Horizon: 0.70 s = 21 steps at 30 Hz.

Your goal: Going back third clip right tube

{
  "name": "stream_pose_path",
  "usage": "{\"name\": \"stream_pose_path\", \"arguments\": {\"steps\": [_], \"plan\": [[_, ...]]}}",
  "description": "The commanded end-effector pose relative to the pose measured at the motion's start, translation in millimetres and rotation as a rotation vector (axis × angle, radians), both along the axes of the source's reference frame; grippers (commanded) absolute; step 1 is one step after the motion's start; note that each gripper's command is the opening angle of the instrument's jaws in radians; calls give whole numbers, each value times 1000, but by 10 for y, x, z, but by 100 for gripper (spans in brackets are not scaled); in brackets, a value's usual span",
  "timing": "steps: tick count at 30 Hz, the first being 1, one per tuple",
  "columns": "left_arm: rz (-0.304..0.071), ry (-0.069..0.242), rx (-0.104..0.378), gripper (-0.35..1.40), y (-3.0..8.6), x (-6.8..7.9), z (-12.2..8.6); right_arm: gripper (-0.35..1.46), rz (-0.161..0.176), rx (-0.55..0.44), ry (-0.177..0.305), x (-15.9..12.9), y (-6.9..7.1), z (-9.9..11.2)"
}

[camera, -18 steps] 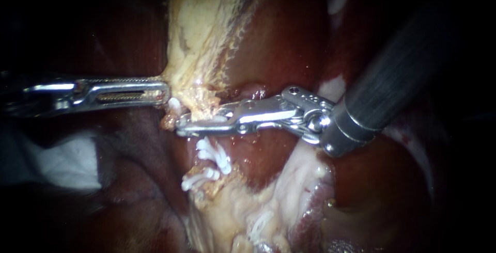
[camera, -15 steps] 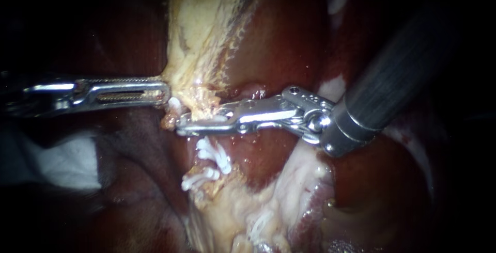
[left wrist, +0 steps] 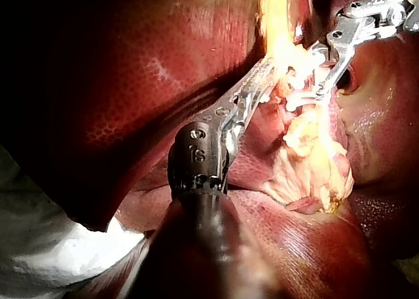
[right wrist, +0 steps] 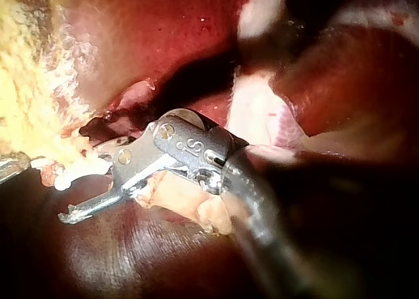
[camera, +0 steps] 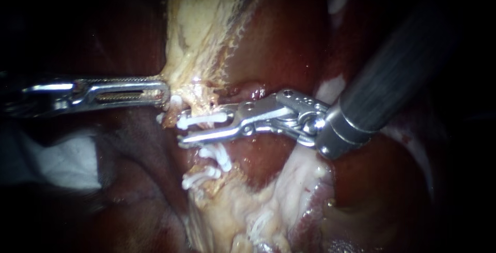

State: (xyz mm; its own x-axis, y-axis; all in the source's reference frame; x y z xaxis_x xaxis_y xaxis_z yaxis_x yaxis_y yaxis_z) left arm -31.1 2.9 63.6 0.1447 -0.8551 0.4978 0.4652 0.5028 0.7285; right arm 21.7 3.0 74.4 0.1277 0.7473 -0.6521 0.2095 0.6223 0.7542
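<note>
My right instrument [camera: 195, 129] comes in from the upper right, its jaws open around a pale tube [camera: 199, 109]. A white clip [camera: 202, 119] lies across the tube just under the upper jaw, apart from the lower jaw. More white clips [camera: 218, 156] [camera: 199, 178] sit lower, in two clusters. My left instrument [camera: 165, 93] is shut on the yellowish tissue [camera: 199, 36] beside the tube. The right wrist view shows the open jaws [right wrist: 82, 195] and the clip [right wrist: 73, 177]. In the left wrist view my left instrument [left wrist: 267, 73] bites the yellow tissue, with a clip [left wrist: 298, 103] beside it.
Dark red liver [camera: 279, 36] surrounds the site. Pale fatty tissue [camera: 248, 206] spreads below the clips. White gauze [camera: 67, 162] lies at the lower left, under the left shaft. The right instrument's dark shaft [camera: 392, 72] crosses the upper right.
The right instrument's jaws have opened; they were shut across the tube. A white clip now shows on the tube between them. The left instrument has not moved.
</note>
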Motion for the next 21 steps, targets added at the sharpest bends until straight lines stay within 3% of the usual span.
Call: {"name": "stream_pose_path", "arguments": {"steps": [1, 5, 12, 18, 21], "plan": [[0, 0, 0, -35, 0, 0, -1, 51, 7, -17, 0, 0, 1, 1], [0, 1, 0, -35, -1, -1, -2, 57, 47, -60, -19, -4, 9, 9], [0, 0, 0, -35, -1, 0, -3, 58, 71, -94, -32, -34, 14, 17], [0, 0, 0, -35, -1, 1, -3, 59, 56, -121, -20, -63, 8, 12], [0, 0, 0, -35, -1, 1, -3, 60, 26, -154, -26, -82, 1, 6]]}}
